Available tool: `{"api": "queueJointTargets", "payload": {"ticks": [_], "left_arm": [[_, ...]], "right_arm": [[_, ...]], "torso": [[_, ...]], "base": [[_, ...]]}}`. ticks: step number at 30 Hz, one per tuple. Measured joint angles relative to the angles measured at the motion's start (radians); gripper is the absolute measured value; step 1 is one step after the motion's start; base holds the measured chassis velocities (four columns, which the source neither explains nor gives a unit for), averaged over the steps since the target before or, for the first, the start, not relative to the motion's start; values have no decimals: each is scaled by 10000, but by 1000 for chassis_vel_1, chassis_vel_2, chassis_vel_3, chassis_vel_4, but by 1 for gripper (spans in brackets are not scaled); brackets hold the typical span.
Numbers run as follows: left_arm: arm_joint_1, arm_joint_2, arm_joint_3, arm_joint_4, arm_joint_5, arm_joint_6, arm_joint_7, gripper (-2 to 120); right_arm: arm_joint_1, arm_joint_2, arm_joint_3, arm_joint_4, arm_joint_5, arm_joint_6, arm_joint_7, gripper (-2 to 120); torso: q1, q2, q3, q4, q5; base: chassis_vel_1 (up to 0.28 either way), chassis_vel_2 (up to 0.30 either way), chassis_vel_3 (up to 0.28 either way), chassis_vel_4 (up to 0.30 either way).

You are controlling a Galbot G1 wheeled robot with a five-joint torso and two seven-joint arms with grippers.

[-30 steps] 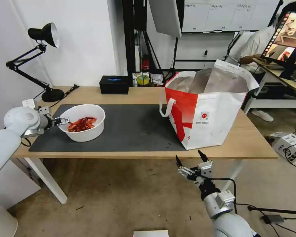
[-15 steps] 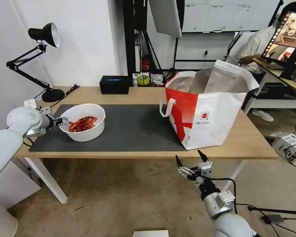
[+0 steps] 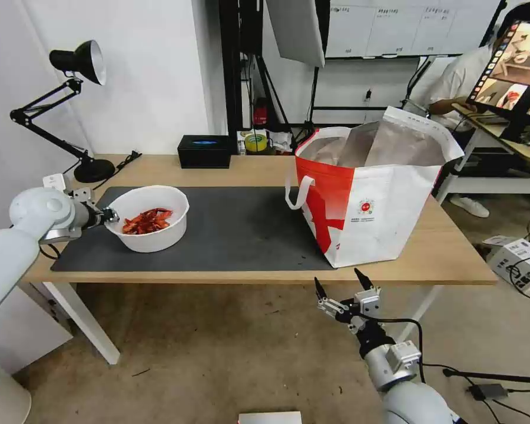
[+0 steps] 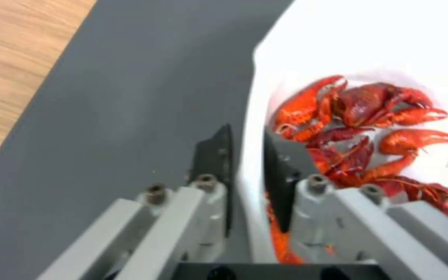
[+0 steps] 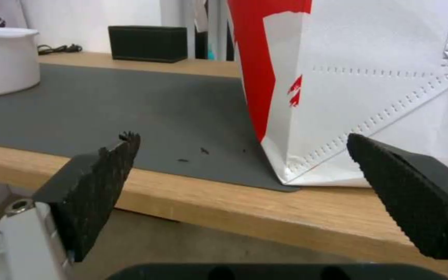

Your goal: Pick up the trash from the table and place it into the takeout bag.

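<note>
At the left end of the surface [image 3: 259, 168], on the dark mat [image 3: 241, 227], the white bowl [image 3: 149, 219] of crayfish shells [image 4: 369, 128] was located. The left hand [image 4: 245, 163] was clamped on the bowl's near rim, one finger outside the wall and one inside. The takeout bag [image 3: 371, 194] was positioned well apart, toward the right end, mouth open upward. The right hand [image 3: 339, 282] was held spread and empty below the front edge, nearer the bag. Print under the bag's round logo [image 3: 365, 208] could not be read.
</note>
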Motion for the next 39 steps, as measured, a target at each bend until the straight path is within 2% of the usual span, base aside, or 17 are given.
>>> {"api": "queueJointTargets", "payload": {"ticks": [1, 4, 11, 14, 16, 22, 31, 35, 38, 39], "left_arm": [[0, 0, 0, 0, 0, 0, 0, 11], [79, 66, -2, -48, -91, -11, 175, 0], [134, 154, -84, -145, -194, -15, 298, 0], [174, 148, -384, -311, -209, -14, 285, 0], [121, 151, -677, -621, -319, -13, 266, 0], [-333, 351, -680, -1234, -638, -24, 155, 0], [-1555, 206, -31, -1889, -1007, -235, -70, 0], [-2485, -213, 569, -2198, -1059, -542, -136, 0], [-3787, -815, 1282, -2488, -1382, -825, -423, 0], [-3787, -815, 1282, -2488, -1382, -825, -423, 0]], "right_arm": [[0, 0, 0, 0, 0, 0, 0, 100], [0, 0, 0, 0, 0, 0, 0, 100], [0, 0, 0, 0, 0, 0, 0, 100], [0, 0, 0, 0, 0, 0, 0, 100], [0, 0, 0, 0, 0, 0, 0, 100], [0, 0, 0, 0, 0, 0, 0, 100], [0, 0, 0, 0, 0, 0, 1, 100], [0, 0, 0, 0, 0, 0, 2, 100], [0, 0, 0, 0, 0, 0, 0, 100], [0, 0, 0, 0, 0, 0, 0, 100]], "torso": [[0, 0, 0, 0, 0], [-1, 0, -1, 0, 3], [0, 0, 0, 1, 0], [0, 0, 0, 1, -1], [0, 0, 0, 3, -1], [0, 0, 0, 1, 2], [0, 0, 0, 2, 1], [0, -1, 0, 2, 0], [0, 0, 0, 0, 2], [0, 0, 0, 0, 2]], "base": [[0, 0, 0, 0], [0, 0, 0, 0], [0, 0, 0, 0], [0, 0, 0, 0], [0, 0, 0, 0], [0, 0, 0, 0], [0, 0, 0, 0], [0, 0, 0, 0], [0, 0, 0, 0], [0, 0, 0, 0]]}}
